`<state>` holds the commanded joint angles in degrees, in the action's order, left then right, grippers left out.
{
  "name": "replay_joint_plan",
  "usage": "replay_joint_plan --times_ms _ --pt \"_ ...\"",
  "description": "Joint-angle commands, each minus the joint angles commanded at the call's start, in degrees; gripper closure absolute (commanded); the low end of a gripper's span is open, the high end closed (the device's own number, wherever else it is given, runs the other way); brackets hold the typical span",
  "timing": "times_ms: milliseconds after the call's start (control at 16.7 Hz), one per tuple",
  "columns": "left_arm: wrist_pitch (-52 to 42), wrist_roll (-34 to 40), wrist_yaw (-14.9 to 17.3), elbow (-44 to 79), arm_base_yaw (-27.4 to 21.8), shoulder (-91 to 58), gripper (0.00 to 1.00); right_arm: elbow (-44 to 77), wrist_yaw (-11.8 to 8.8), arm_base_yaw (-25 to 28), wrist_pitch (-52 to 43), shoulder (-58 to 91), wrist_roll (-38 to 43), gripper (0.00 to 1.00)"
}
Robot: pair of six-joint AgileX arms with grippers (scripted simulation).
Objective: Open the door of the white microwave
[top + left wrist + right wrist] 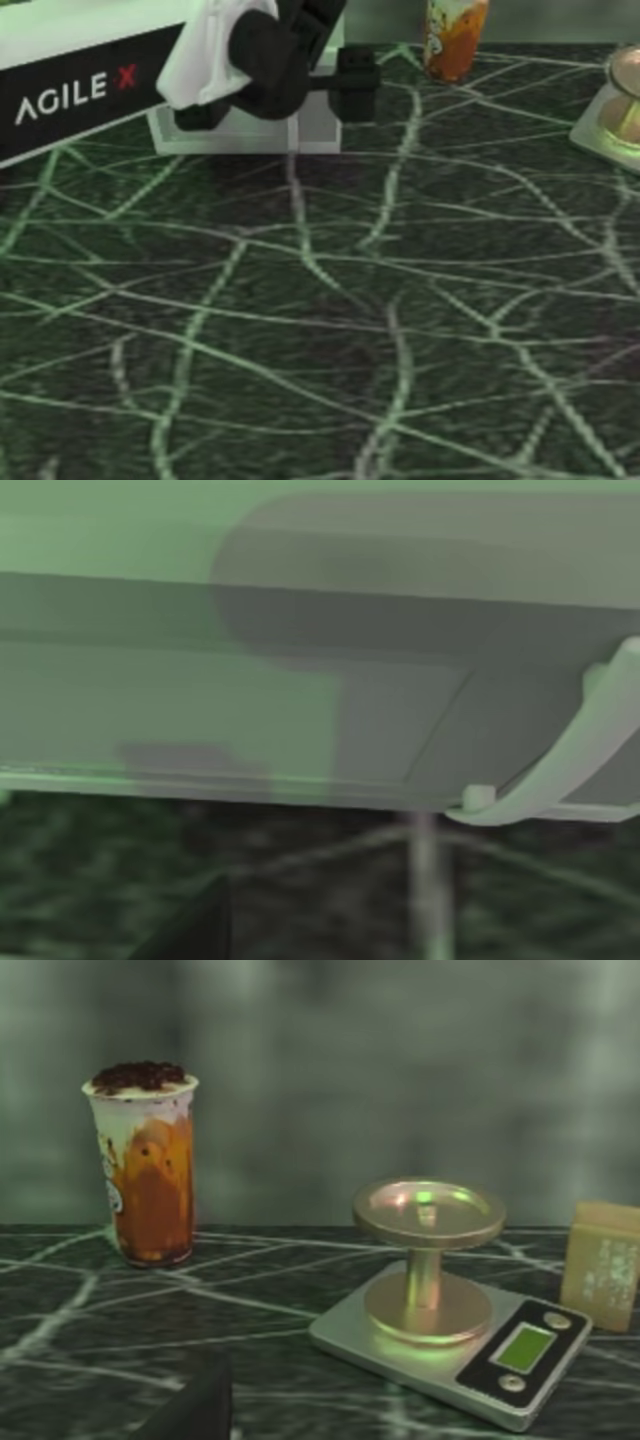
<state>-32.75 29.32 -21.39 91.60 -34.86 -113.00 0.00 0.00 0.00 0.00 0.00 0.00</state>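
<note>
The white microwave (240, 135) stands at the back left of the table, mostly hidden under my left arm. My left gripper (357, 83) hovers at the microwave's right front corner, open and holding nothing. In the left wrist view the door (300, 680) fills the picture from very close, with its greyish window and its pale curved handle (570, 765) off to one side. One dark finger (195, 930) shows low in that view, apart from the handle. The door looks shut. Of my right gripper only one dark finger (195, 1405) shows, and the arm is outside the top view.
A tall cup of orange-brown drink (452, 35) stands at the back, right of the microwave. A silver kitchen scale (615, 110) with a brass pan sits at the right edge, with a tan box (603, 1265) beside it. A black panel lettered AGILE X (70, 95) is at the left.
</note>
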Motion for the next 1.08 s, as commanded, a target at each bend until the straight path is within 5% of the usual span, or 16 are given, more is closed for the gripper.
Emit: replay_joint_plan --times_ms 660,1080 --pt "8.57 -3.09 2.18 4.76 3.34 -12.33 0.0 0.0 0.0 0.0 0.0 0.0 0.0 0.0" --pt "8.57 -3.09 2.18 4.76 3.34 -12.33 0.53 0.0 0.0 0.0 0.0 0.0 0.0 0.0"
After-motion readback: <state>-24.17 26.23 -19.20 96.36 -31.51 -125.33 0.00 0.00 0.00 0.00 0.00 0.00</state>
